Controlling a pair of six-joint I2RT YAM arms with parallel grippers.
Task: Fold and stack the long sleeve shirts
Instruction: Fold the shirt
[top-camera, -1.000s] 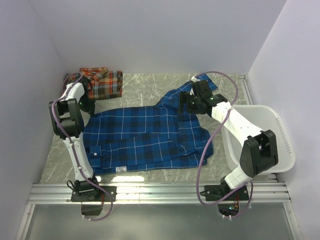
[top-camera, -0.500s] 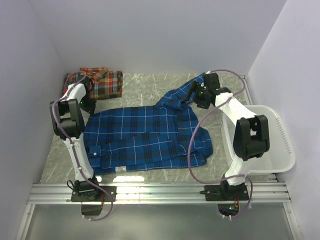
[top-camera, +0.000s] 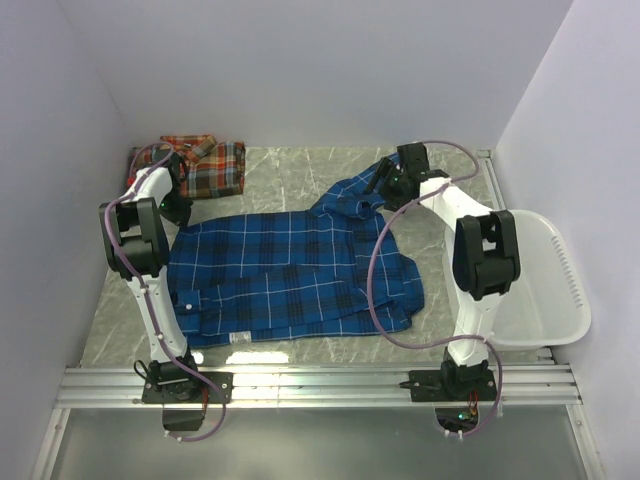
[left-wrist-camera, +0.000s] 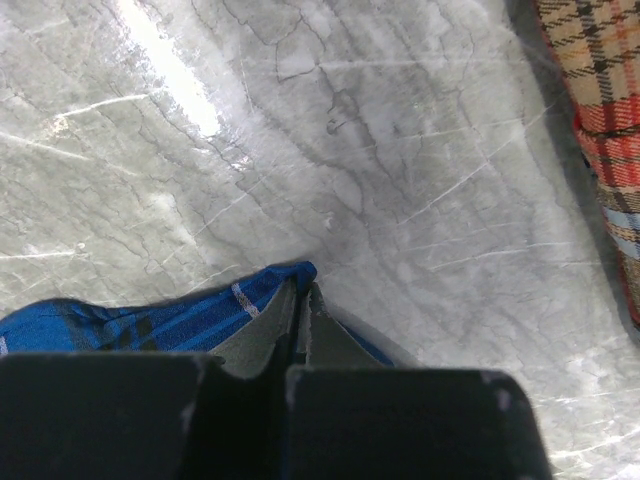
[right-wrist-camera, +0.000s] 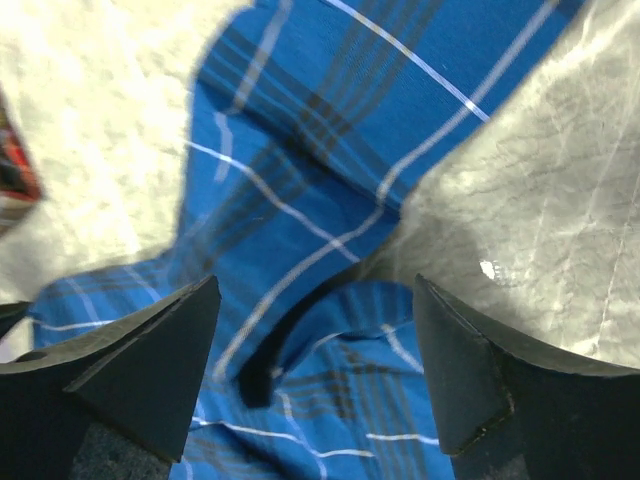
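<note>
the blue shirt (top-camera: 300, 270) lies spread nearly flat in the middle of the counter (top-camera: 300, 165), its body running left to right in the overhead view, with one sleeve (top-camera: 345, 198) thrown out toward the far right corner. the red-orange shirt (top-camera: 205, 165) sits in a rough bundle at the far left, apart from the blue one (the white basket (top-camera: 565, 300) at the right edge plays no part in this step, we judge).

the left pincer (left-wrist-camera: 300, 292) is clenched. in its wrist view blue cloth comes out on both sides of the closed fingertips, so we take it to be grasping the blue shirt's far left edge, low on the counter. the right pincer (right-wrist-camera: 310, 300) is released: its two fingers (right-wrist-camera: 150, 360) stand wide apart, and the sleeve lies below and between them, not yet pinched as far as we can tell.

the coming move turns on that sleeve. its long axis runs on a slant from the shirt's body up to the far right, and the right pincer hangs just over it, with the cloth crossing the gap between the fingers. the right arm is plainly the nearer one. the left is well apart, across the shirt. we judge the step in hand to be taking the sleeve so it can be folded in over the body, while the left pins the far edge. the near sleeve is already folded in, and the stacking lies ahead.
</note>
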